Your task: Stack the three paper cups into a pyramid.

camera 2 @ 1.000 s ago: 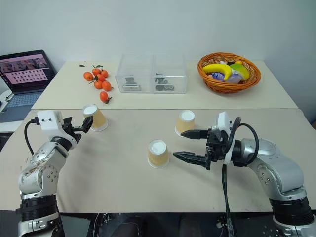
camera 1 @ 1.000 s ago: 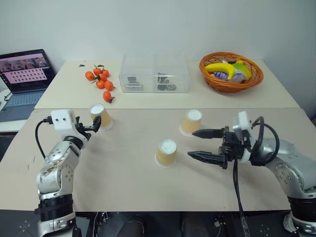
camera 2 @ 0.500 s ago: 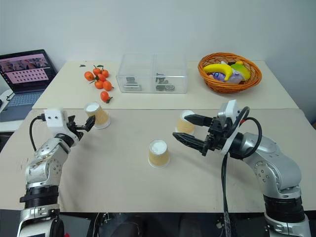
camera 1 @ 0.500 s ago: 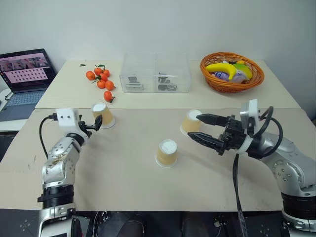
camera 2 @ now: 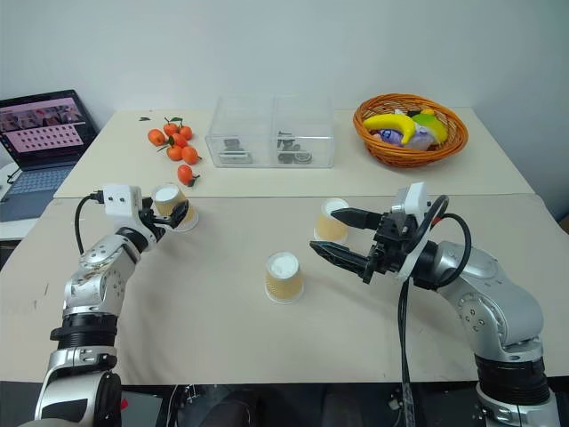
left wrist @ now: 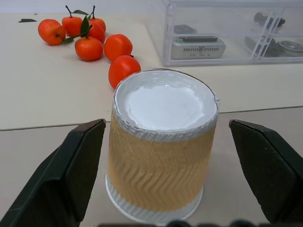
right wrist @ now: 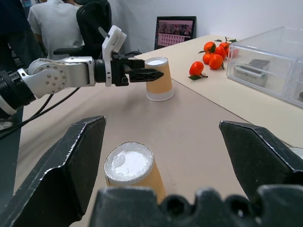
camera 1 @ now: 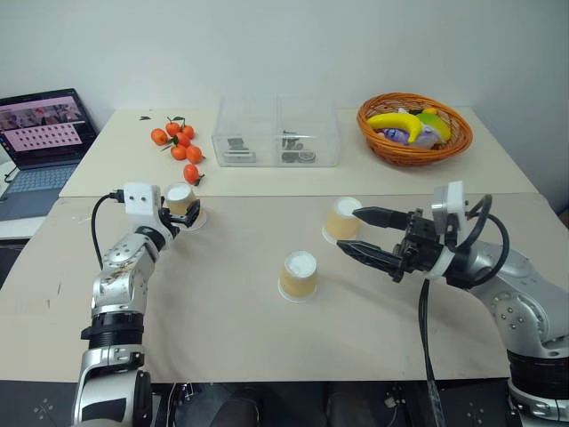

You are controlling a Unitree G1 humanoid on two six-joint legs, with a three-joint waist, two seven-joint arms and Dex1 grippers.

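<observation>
While the left gripper [left wrist: 163,156], spread wide, straddles the cup [left wrist: 163,151] near the table's [camera 1: 267,329] left edge, uneven closing could tip it.

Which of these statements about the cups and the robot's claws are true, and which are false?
1. All three cups stand upside down on the table. True: the left cup, the middle cup and the right cup show their white bottoms up.
2. One cup already sits on two others. False: they stand apart.
3. The left claw is open around the left cup. True.
4. The right claw is clamped shut. False: it is open, beside the right cup.
5. The basket is empty. False: it holds a banana.
</observation>
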